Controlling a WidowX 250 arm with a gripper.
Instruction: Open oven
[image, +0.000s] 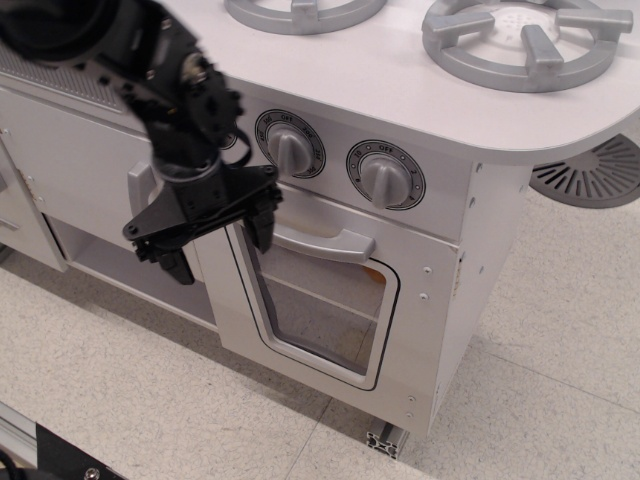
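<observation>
While the oven sits closed under the two knobs of the white toy kitchen, the black end effector hangs spread wide and empty at the left end of its grey bar handle.

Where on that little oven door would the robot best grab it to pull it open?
Probably the grey bar handle across the top of the oven door. It lies horizontal and stands off the panel, so fingers could close over it from the front, one above and one below. The open gripper hangs at the bar's left end, tilted, not yet around it.
</observation>
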